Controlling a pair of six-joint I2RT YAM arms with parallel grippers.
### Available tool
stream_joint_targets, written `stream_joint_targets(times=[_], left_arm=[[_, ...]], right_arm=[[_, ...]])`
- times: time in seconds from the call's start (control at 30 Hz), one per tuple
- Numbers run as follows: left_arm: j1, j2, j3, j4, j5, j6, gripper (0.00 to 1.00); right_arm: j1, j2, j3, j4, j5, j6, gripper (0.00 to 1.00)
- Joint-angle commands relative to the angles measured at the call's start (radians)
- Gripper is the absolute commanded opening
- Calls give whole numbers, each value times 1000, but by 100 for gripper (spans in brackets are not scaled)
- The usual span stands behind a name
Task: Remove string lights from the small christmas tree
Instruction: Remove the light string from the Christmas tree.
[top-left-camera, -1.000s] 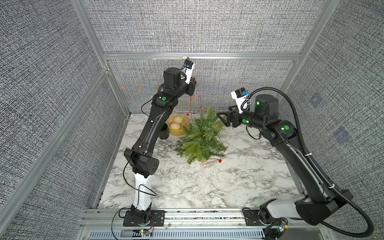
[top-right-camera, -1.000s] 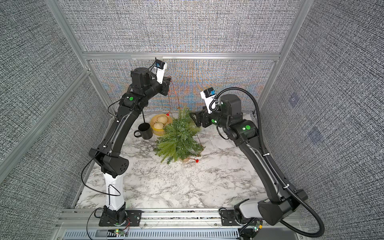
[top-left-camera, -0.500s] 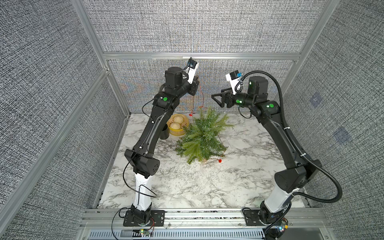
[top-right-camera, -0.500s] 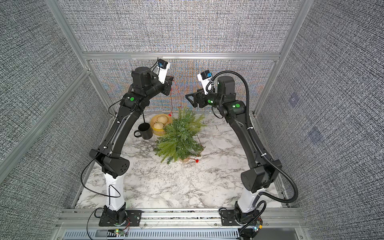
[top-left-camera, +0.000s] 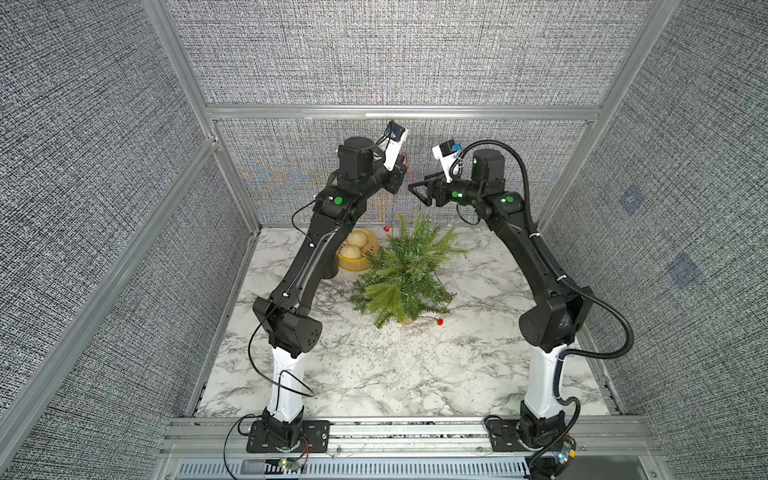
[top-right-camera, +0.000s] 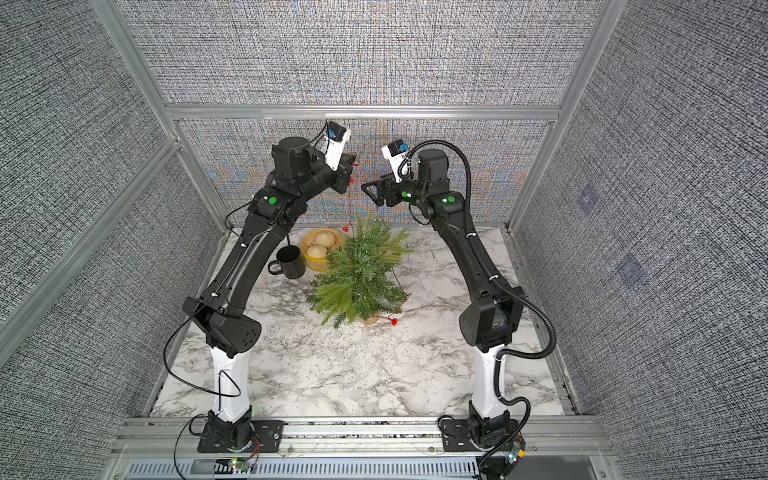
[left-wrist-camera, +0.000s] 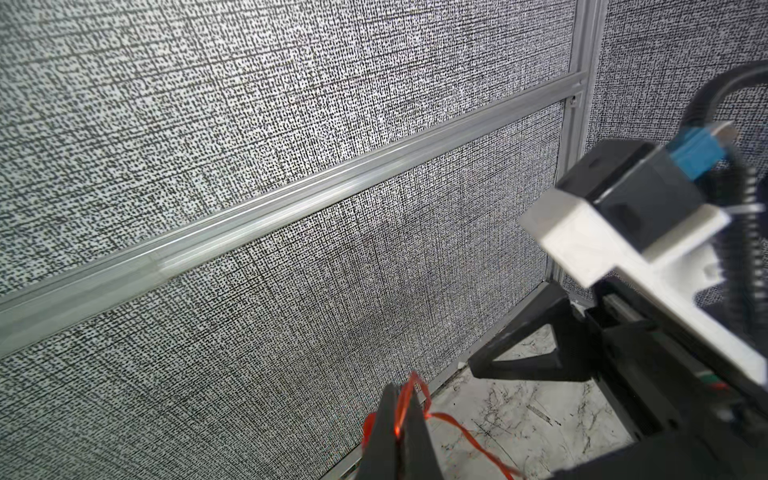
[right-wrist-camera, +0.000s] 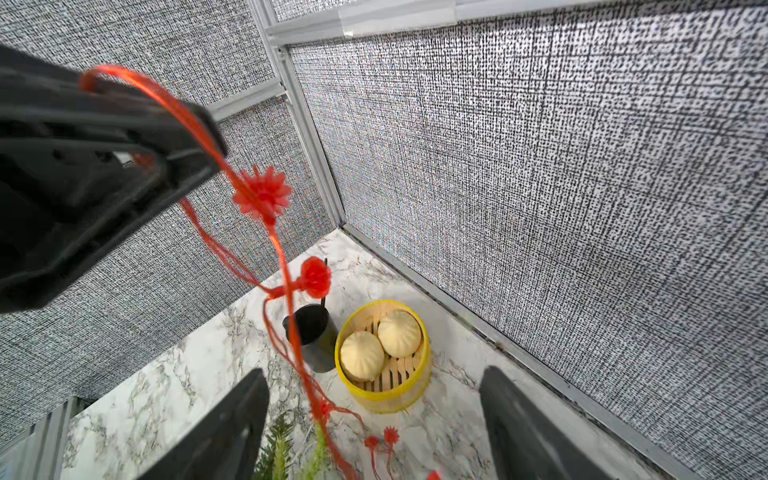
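The small christmas tree (top-left-camera: 405, 274) (top-right-camera: 359, 274) stands at the back middle of the marble table. My left gripper (top-left-camera: 402, 172) (top-right-camera: 352, 168) (left-wrist-camera: 399, 392) is high above it, shut on the string lights' thin red wire (left-wrist-camera: 404, 399). The wire hangs from those jaws down into the tree, with red bulbs (right-wrist-camera: 262, 194) (right-wrist-camera: 315, 276) along it. One bulb (top-left-camera: 387, 227) hangs by the treetop and another (top-left-camera: 439, 320) lies beside the tree's base. My right gripper (top-left-camera: 412, 190) (top-right-camera: 365, 189) (right-wrist-camera: 374, 372) is open a little lower, facing the left gripper. The hanging wire crosses just in front of its jaws.
A black mug (top-right-camera: 291, 264) (right-wrist-camera: 313, 336) and a yellow steamer basket (top-left-camera: 353, 266) (top-right-camera: 316, 264) (right-wrist-camera: 382, 397) with two buns sit left of the tree. The grey back wall is close behind both grippers. The marble table (top-left-camera: 374, 374) stretches toward the front.
My right arm has moved across from beside the tree toward the left gripper and turned toward it. The left gripper has shifted slightly up and right, still shut on the wire.
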Motion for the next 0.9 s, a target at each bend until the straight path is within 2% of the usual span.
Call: stream_joint_targets(times=[0.0,0.43,0.87], left_arm=[[-1,6,0,45,-8,5,0],[-7,-24,-26,38,-19,21,0],[-10,-31,-34,42,-28,34,0]], right_arm=[[-2,25,38,10,4,1,80],[-11,105,106,42,31,24,56],[-13,126,135,55,21,34,37]])
